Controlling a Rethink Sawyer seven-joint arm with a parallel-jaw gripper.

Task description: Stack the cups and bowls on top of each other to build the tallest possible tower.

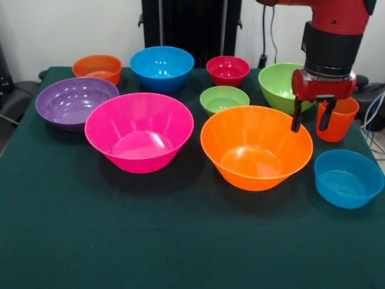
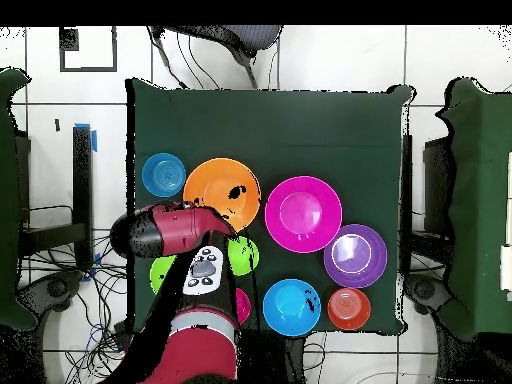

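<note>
The orange cup (image 1: 340,120) stands upright at the right of the table. My gripper (image 1: 311,118) hangs open just left of it. One finger (image 1: 326,114) overlaps the cup's left rim and the other finger (image 1: 296,115) hangs over the big orange bowl's (image 1: 256,146) edge; nothing is held. The pink bowl (image 1: 139,130), purple bowl (image 1: 76,101), blue bowl (image 1: 162,67), medium green bowl (image 1: 278,84), small green bowl (image 1: 224,99), red bowl (image 1: 228,70), small orange bowl (image 1: 97,67) and small blue bowl (image 1: 348,177) each sit singly on the cloth. From overhead, the arm (image 2: 170,235) hides the cup and gripper.
All bowls stand open side up on a dark green tablecloth (image 1: 120,241). In the overhead view the big orange bowl (image 2: 221,190) and pink bowl (image 2: 303,212) sit mid-table, with cables on the floor around the table.
</note>
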